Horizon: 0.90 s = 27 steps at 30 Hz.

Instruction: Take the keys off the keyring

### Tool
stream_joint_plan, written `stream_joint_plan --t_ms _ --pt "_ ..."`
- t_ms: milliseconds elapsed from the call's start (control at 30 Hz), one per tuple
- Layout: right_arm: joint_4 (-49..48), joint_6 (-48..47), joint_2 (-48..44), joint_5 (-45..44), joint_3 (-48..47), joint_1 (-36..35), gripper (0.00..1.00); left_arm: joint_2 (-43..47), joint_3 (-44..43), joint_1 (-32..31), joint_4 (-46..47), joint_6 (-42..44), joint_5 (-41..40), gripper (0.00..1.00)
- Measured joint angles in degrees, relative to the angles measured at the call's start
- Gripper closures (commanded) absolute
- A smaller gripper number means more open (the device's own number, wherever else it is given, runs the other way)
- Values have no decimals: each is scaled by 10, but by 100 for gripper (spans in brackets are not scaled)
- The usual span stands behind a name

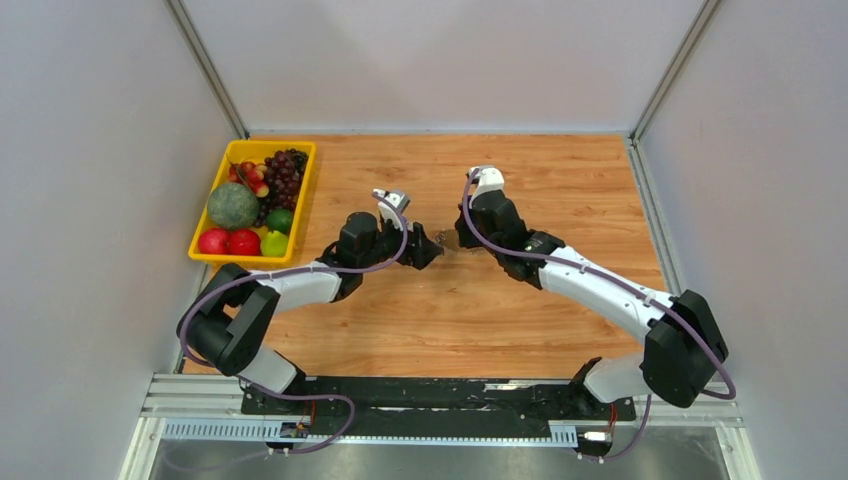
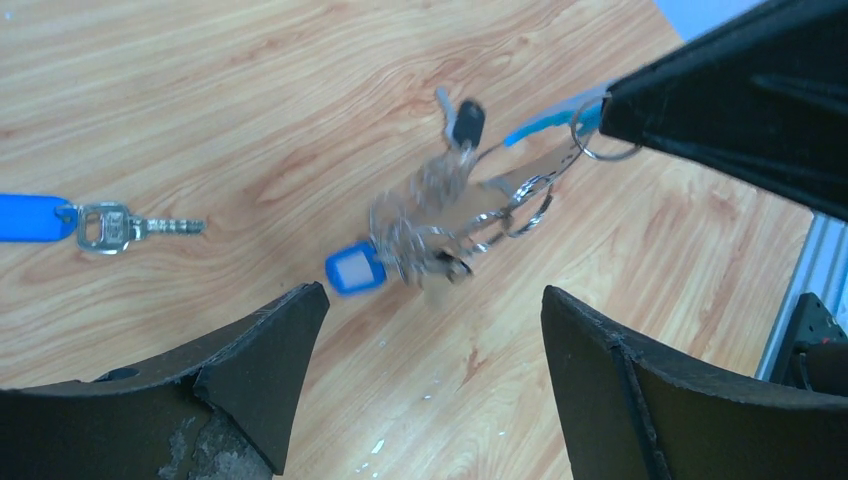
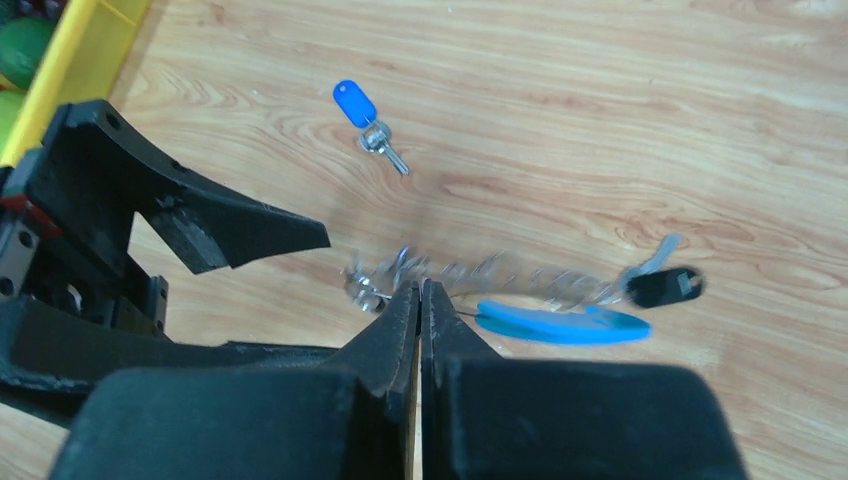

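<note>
Keyring (image 3: 560, 325), silvery metal with blue segment, is dangling from clenched right gripper (image 3: 420, 300); left gripper (image 2: 435, 293) is gaping released below tiny silver keys (image 2: 425, 220).

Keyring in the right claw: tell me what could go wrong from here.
1. The keyring hangs from the shut right claw by a thin pinch and looks blurred, likely swinging; it may slip free.
2. The open left claw may close on several tangled keys at once, or miss them.
</note>
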State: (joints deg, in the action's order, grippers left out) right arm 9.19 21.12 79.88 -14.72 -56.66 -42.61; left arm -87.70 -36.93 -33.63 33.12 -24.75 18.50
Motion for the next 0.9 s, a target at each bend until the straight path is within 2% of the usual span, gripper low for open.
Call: stream_joint_plan --t_ms 233,600,833,900 --pt "21 0 -27 10 -31 0 100 53 31 -14 38 22 0 27" --pt "52 8 -42 24 -66 0 100 122 73 -20 66 50 -21 26" --pt "70 11 -43 21 -67 0 99 133 73 -21 69 58 -23 26" --pt "75 11 -43 20 -69 0 99 133 73 -21 69 59 -22 32"
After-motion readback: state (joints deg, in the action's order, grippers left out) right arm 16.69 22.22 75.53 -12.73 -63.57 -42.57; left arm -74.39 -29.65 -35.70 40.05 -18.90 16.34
